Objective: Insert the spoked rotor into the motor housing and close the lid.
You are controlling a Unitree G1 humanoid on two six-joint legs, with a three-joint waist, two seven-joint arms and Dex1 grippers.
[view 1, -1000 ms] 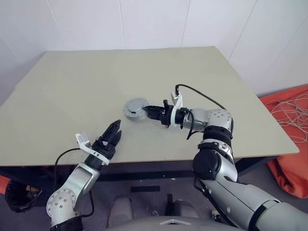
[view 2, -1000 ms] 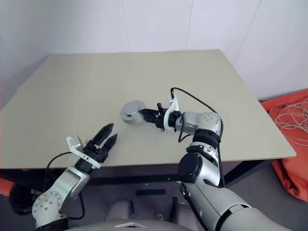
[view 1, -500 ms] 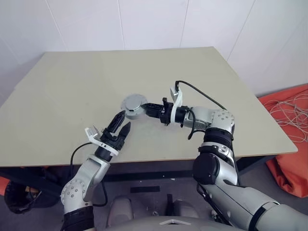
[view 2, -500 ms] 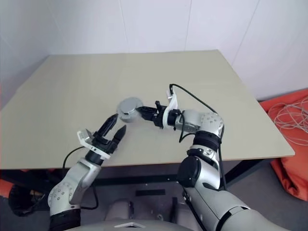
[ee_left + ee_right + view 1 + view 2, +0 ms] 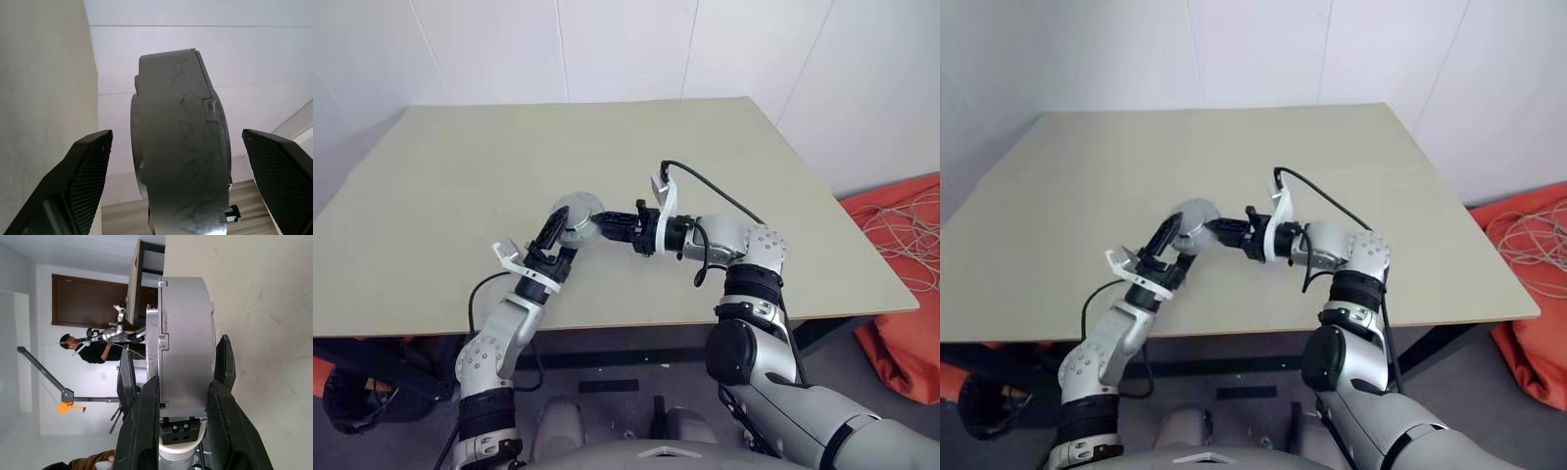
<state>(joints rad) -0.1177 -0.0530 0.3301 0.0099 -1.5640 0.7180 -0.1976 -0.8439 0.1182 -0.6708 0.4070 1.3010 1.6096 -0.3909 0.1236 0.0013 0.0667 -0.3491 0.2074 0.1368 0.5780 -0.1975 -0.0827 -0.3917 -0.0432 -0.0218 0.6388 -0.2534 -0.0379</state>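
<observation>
We see the broad beige tabletop against plain white walls, and above it the short round silver-grey metal motor housing held clear of the surface, clamped edge-on between the two black fingers of the right gripper. The left gripper has its jaws spread wide on either side of that same housing, the flat faces turned toward its pads and the axis running across the gap, so it is the arm placed to take it. Whether its pads touch the metal yet we cannot quite tell.
</observation>
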